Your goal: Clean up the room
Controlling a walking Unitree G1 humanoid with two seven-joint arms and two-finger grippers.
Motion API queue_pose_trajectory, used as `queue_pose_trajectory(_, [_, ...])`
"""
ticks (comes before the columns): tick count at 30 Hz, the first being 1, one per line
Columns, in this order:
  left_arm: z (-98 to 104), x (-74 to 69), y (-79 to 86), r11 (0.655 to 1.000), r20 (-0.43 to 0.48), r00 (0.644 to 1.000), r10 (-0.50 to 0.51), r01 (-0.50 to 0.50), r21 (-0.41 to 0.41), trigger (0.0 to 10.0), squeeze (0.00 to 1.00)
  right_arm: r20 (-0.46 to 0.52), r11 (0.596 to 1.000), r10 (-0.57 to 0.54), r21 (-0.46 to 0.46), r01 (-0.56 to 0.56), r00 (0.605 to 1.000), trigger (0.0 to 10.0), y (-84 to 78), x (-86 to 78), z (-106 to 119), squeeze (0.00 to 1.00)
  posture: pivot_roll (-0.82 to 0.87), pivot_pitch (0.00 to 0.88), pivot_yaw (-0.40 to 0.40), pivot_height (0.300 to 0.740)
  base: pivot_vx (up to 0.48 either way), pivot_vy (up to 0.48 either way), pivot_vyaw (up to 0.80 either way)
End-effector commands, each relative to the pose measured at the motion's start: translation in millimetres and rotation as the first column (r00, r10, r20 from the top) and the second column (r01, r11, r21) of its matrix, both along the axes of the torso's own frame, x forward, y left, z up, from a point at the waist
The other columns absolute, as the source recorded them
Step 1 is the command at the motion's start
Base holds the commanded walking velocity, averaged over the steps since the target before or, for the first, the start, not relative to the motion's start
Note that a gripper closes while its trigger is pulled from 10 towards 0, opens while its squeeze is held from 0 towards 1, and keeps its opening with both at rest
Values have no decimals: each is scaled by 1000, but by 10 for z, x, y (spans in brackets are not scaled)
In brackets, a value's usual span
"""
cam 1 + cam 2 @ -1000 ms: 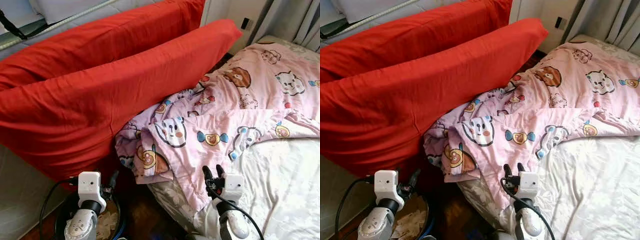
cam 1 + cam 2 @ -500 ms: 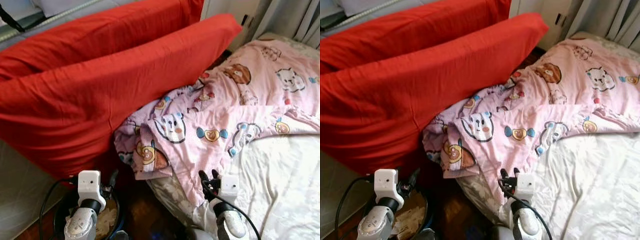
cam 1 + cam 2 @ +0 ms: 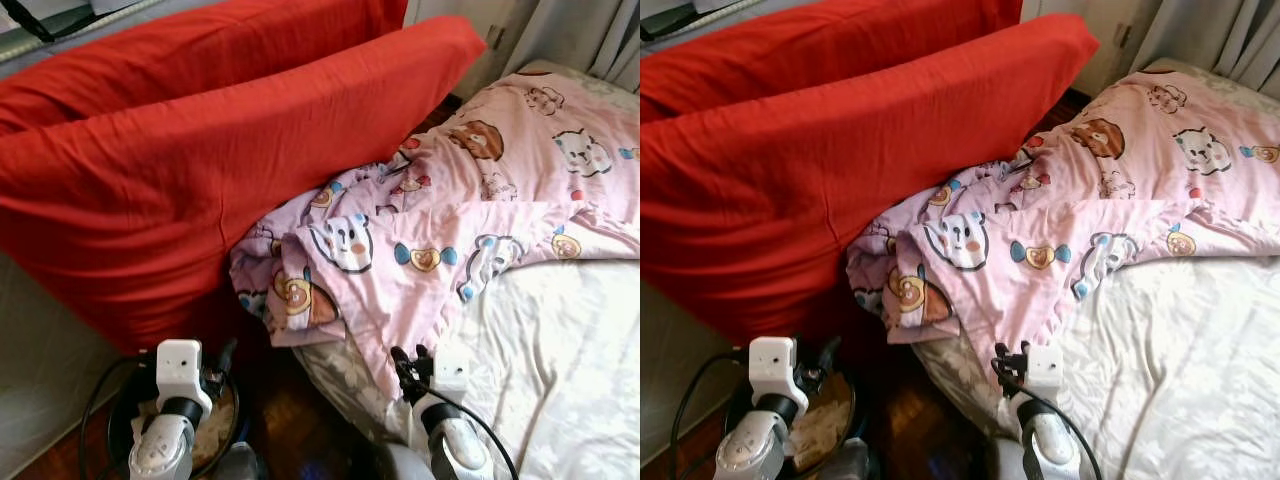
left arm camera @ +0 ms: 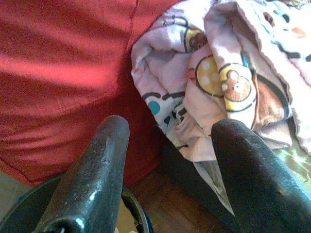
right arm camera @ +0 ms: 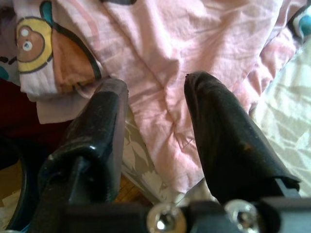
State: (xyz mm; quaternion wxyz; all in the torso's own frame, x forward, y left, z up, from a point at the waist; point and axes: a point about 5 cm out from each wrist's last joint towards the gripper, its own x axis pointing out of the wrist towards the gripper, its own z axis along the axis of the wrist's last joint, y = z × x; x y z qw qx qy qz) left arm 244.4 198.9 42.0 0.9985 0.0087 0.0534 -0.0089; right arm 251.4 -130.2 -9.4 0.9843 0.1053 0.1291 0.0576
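Pink cartoon-print quilt bunched over the bed's near corner, touching two red pillows, right hand spread open right over the quilt's hanging edge, left hand open, low beside a dark bin on the floor.

I see my right gripper low at the bed's edge, right over the hanging corner of the pink cartoon quilt; ahead and to its left two red pillows lean; my left gripper hangs over a dark bin on the floor.
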Motion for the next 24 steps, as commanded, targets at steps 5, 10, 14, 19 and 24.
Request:
queue_pose_trajectory(5, [-27, -24, 6, 1000, -23, 1000, -3, 3, 0, 10000, 0, -65, 1000, 16, 8, -16, 998, 10000, 6, -75, -109, 0, 52, 234, -19, 645, 0, 0, 0])
queue_pose_trajectory(10, [-9, -8, 1, 1000, -19, 1000, -6, 6, 0, 10000, 0, -117, 999, 32, 10, -31, 993, 10000, -4, -104, -185, 0, 55, 236, -16, 645, 0, 0, 0])
queue_pose_trajectory(14, [-6, -6, 3, 1000, -20, 1000, -9, 9, 1, 10000, 0, -130, 999, 32, 14, -30, 991, 10000, -1, -100, -198, 0, 57, 239, -13, 645, 0, 0, 0])
queue_pose_trajectory(19, [-3, 0, -3, 1000, -23, 1000, -11, 11, 0, 10000, 0, -117, 1000, 25, 15, -23, 993, 10000, 14, -99, -184, 0, 63, 244, -10, 645, 0, 0, 0])
queue_pose_trajectory(24, [15, 6, -8, 1000, -18, 1000, -14, 14, 1, 10000, 0, -135, 999, 39, 4, -39, 990, 10000, 43, -82, -191, 0, 76, 257, -10, 625, 0, 0, 0])
